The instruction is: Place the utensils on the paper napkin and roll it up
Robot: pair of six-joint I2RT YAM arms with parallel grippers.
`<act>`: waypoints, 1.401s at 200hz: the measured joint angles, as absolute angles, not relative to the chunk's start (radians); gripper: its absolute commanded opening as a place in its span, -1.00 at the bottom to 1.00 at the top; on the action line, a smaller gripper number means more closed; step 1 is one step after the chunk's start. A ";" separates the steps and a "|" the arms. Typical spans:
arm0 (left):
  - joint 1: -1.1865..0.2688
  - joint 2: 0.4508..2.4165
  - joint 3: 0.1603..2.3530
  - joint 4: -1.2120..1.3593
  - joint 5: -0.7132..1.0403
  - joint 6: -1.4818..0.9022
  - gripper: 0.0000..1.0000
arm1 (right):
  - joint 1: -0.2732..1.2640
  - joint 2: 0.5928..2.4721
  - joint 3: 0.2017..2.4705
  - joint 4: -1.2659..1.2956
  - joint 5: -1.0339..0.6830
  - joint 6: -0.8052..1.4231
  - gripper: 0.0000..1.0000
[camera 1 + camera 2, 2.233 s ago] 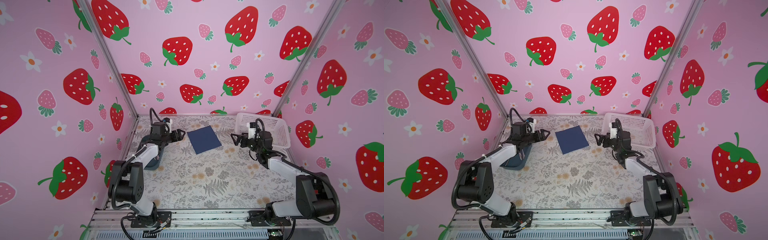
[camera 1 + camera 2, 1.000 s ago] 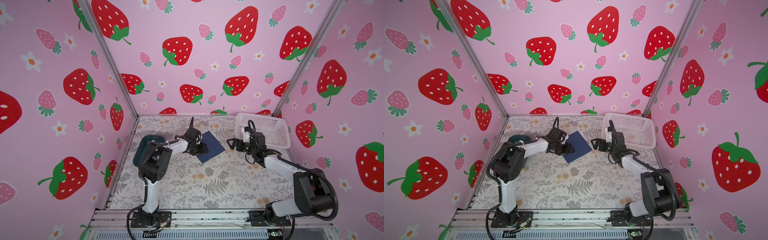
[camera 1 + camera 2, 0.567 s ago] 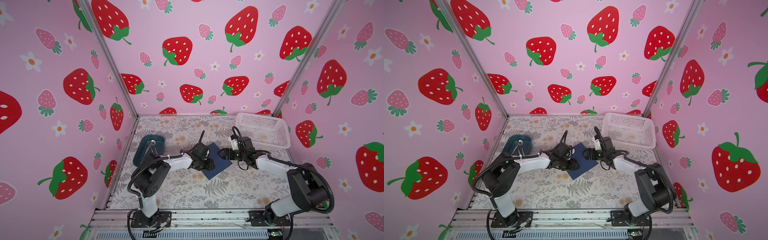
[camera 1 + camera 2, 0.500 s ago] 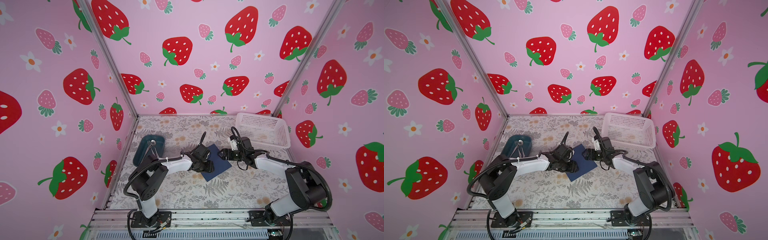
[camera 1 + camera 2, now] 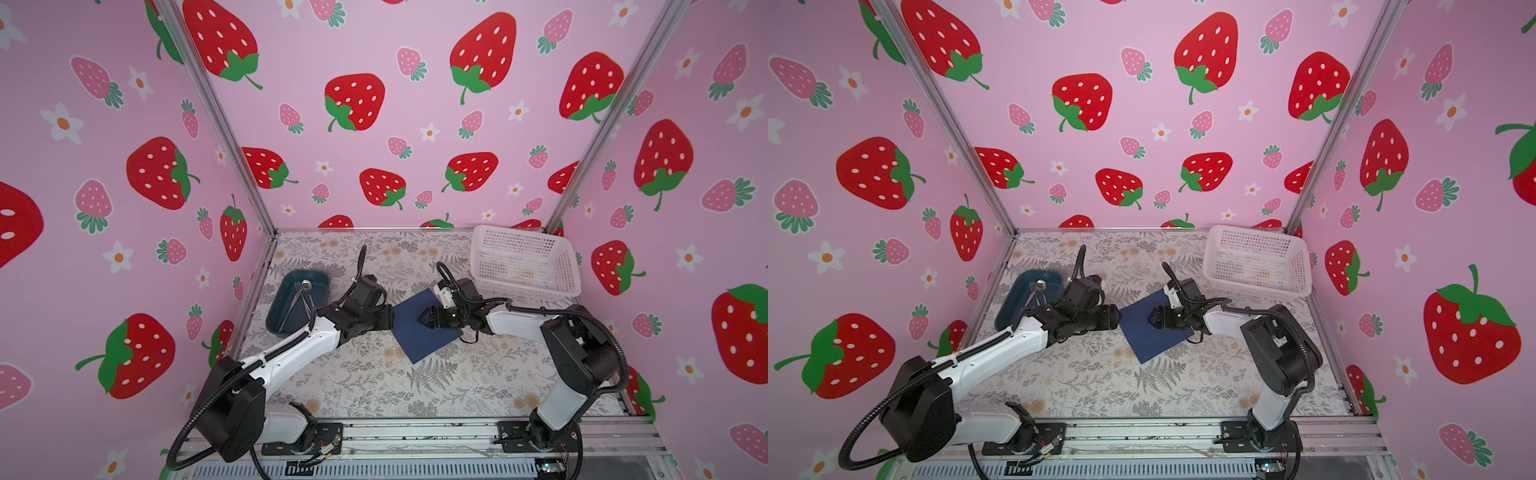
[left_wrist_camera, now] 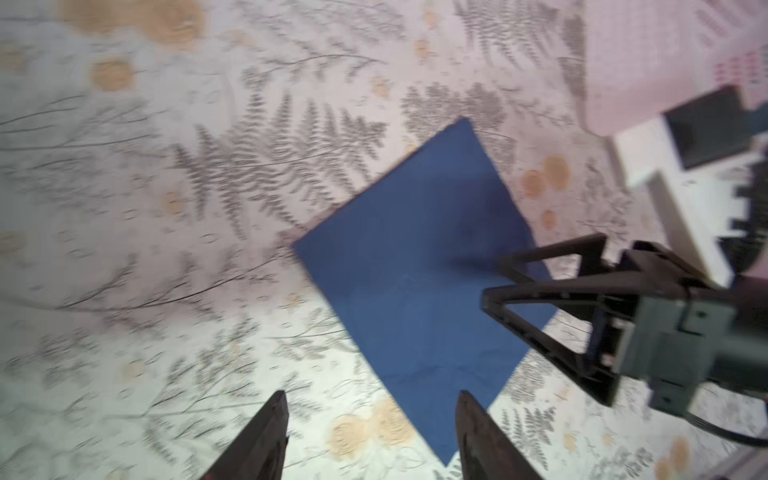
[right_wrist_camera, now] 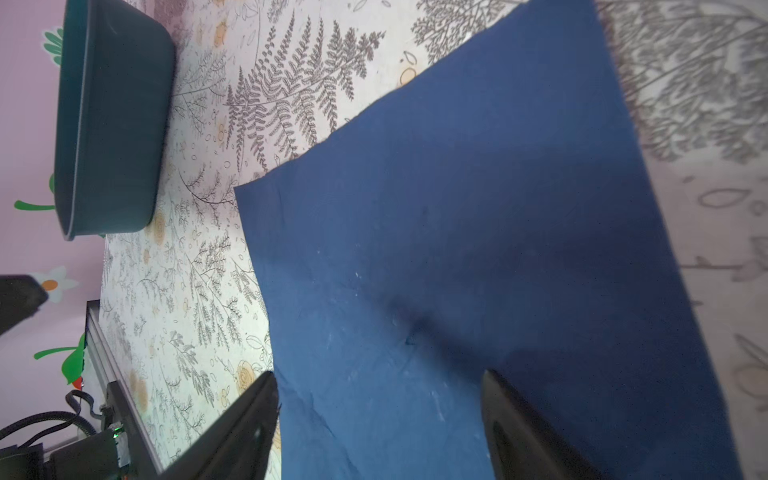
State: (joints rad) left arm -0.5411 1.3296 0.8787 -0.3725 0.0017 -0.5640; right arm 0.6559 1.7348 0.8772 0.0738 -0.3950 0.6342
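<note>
Over the paper napkin (image 5: 419,344), right gripper (image 5: 420,318), jaws apart, utensils (image 5: 301,297) in tub (image 5: 275,308)

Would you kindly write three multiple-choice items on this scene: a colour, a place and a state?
1. What colour is the paper napkin? A. white B. navy blue C. red
2. Where are the utensils? A. on the paper napkin B. hidden from view C. in the teal tub
3. How does the paper napkin lie? A. rolled up B. flat and unrolled C. crumpled

Key: 1 B, it is dark blue in every view; 2 C, they lie inside the teal tub in both top views; 3 B, it lies spread out, with no roll.
</note>
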 measured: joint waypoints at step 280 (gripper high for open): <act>0.032 1.778 1.189 -0.542 0.420 -0.361 0.30 | 0.657 1.750 1.088 -0.059 -0.359 0.473 0.47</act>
